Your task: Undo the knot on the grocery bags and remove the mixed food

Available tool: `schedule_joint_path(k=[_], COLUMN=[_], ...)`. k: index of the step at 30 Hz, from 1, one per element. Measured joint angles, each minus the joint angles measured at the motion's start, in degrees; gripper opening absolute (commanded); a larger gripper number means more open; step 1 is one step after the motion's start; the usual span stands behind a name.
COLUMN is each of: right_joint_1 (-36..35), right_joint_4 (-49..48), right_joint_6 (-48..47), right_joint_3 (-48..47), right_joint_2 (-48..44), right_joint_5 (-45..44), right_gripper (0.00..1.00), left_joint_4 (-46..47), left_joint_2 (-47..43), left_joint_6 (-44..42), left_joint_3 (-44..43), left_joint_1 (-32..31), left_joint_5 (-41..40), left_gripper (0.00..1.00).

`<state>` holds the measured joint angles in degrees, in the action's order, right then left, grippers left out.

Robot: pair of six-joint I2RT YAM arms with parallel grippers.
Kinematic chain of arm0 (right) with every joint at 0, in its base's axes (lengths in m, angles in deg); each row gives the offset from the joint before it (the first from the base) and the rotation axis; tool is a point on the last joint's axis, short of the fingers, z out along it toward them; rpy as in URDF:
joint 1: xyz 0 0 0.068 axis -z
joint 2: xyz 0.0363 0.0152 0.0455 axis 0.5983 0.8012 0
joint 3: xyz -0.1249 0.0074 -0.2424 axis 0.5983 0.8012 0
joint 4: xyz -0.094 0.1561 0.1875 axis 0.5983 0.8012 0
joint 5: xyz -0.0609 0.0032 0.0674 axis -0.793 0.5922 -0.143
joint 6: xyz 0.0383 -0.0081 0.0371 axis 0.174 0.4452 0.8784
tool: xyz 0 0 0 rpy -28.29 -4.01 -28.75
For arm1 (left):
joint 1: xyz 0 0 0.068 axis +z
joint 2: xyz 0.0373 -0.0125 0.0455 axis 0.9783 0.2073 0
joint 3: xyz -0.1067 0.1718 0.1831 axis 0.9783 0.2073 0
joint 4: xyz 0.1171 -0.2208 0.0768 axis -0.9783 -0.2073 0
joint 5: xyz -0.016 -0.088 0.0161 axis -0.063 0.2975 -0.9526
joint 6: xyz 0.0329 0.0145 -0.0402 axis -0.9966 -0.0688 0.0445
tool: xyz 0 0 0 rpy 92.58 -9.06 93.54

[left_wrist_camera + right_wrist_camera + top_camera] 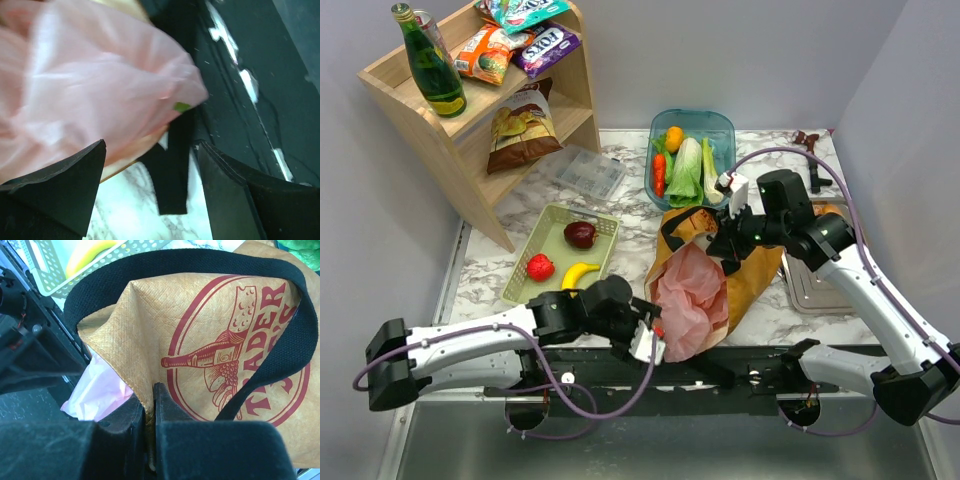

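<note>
Nearest the arm bases, the left gripper (648,343) lies low at the near edge of the marble table (485,285), jaws spread and nothing gripped. In the left wrist view its dark fingers (65,185) frame a black strap handle (172,170) and a patch of marble, with the pink plastic bag (90,85) just beyond the tips; contact cannot be judged. From above, the pink plastic bag (688,300) spills crumpled out of the near mouth of the tote (760,270), which lies on its side at mid-table; the knot cannot be made out among the folds. At the tote's far end the right gripper (730,240) is clenched on the tote, and the right wrist view shows its fingers (132,415) pinching a fold of the printed fabric. Left of the tote, a green tray (545,240) holds a bright red fruit (540,267), a banana (580,272) and a dark red fruit (581,234). A metal tray (815,290) lies right of the tote. Farther back, a teal container (695,114) holds leafy vegetables (687,170), a carrot-like piece (660,173) and a small orange (673,137). At the far left, a wooden shelf (575,90) carries a green bottle (430,65) and snack packets (490,50).
</note>
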<state>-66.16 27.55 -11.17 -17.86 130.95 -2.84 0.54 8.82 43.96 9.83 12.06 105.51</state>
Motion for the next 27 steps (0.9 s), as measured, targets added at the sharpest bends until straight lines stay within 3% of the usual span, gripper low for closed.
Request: schedule_joint_path(k=[6, 10, 17, 20, 22, 24, 27], right_joint_1=[0.0, 0.0, 0.0, 0.2, 0.3, 0.3, 0.2], right_joint_4=[-0.1, -0.1, 0.0, 0.0, 0.5, 1.0, 1.2], right_joint_6=[0.7, 0.7, 0.8, 0.7, 0.6, 0.6, 0.9], right_joint_3=[0.0, 0.0, 0.0, 0.0, 0.0, 0.0, 0.0], right_joint_2=[0.9, 1.0, 1.0, 1.0, 1.0, 1.1, 1.2], right_joint_5=[0.0, 0.3, 1.8, 1.9, 1.9, 1.8, 1.8], right_gripper=[0.01, 0.01, 0.01, 0.01, 0.01, 0.01, 0.01], left_joint_4=[6.1, 14.8, 25.5, 28.5, 29.9, 30.8, 30.4], left_joint_2=[8.4, 18.1, 36.5, 42.8, 45.7, 47.2, 45.0], left_joint_6=[-4.8, -4.3, -1.2, -2.2, -3.1, -4.1, -5.6], left_joint_3=[2.5, -2.4, -16.1, -18.8, -19.6, -19.8, -16.6], left_joint_1=[-5.6, -5.8, 0.9, 3.1, 3.2, 2.9, 2.3], left_joint_5=[-6.4, -14.6, -25.2, -28.8, -30.1, -30.9, -30.4], left_gripper=[0.47, 0.25, 0.14, 0.23, 0.45, 0.61, 0.78])
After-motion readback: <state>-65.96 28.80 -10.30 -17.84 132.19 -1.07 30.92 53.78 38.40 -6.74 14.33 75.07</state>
